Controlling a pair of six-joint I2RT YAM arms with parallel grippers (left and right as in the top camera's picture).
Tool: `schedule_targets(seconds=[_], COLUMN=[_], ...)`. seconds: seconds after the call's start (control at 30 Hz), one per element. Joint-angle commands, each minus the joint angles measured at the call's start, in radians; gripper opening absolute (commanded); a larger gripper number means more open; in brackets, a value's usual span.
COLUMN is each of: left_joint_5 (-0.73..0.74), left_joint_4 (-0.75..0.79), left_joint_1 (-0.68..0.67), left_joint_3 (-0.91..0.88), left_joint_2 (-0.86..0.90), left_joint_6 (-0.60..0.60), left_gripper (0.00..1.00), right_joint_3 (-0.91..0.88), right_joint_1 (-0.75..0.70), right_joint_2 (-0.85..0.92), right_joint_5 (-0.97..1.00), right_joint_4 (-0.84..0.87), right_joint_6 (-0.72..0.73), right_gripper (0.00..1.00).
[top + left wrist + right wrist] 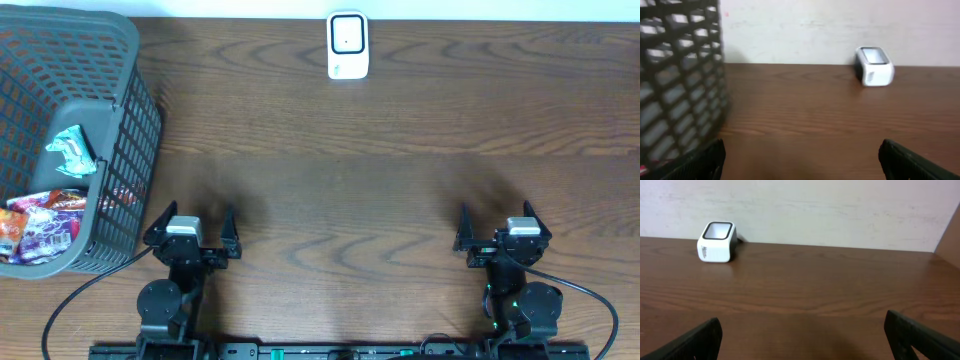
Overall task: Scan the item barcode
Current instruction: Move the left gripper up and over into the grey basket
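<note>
White and boxy, the barcode scanner [348, 45] is sitting at the far edge of the dark wooden table [380, 150], near its middle. Colourful snack packets [40, 225] are lying inside the grey mesh basket [135, 130] at the table's left side, with a teal packet [72, 152] lying farther back in it. The left gripper [194, 218] is hovering just beside the basket, its fingers spread wide and holding nothing. The right gripper [497, 218] is hovering well apart on the right, equally spread and empty.
</note>
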Motion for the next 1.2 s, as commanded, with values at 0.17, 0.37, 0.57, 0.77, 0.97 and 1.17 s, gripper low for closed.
schedule_targets(seconds=[0.17, 0.37, 0.57, 0.77, 0.97, 1.17], left_joint_5=[0.432, 0.354, 0.300, 0.090, -0.262, -0.061], left_joint_4=[0.372, 0.437, 0.385, 0.078, -0.263, -0.633], left_joint_1=[-0.005, -0.005, -0.005, -0.005, 0.096, 0.403], left_joint_3=[-0.011, 0.129, 0.465, 0.985, 1.497, 1.837], left_joint_2=[-0.004, 0.036, 0.291, 0.684, 1.056, 1.330], left_joint_6=[-0.190, -0.303, -0.160, -0.049, 0.027, -0.115], left_gripper=[0.98, 0.98, 0.98, 0.98, 0.98, 0.98], right_joint_3=[-0.004, -0.004, -0.004, -0.004, -0.004, -0.004], right_joint_1=[-0.006, -0.006, -0.006, -0.006, -0.006, -0.006], right_joint_2=[-0.006, -0.006, -0.006, -0.006, -0.006, -0.006], right_joint_5=[0.009, 0.009, 0.009, 0.009, 0.009, 0.009], right_joint_4=[-0.001, -0.001, -0.001, -0.001, -0.001, -0.001], right_joint_6=[-0.013, -0.013, -0.013, -0.013, -0.013, -0.013], right_gripper=[0.99, 0.99, 0.99, 0.99, 0.99, 0.99])
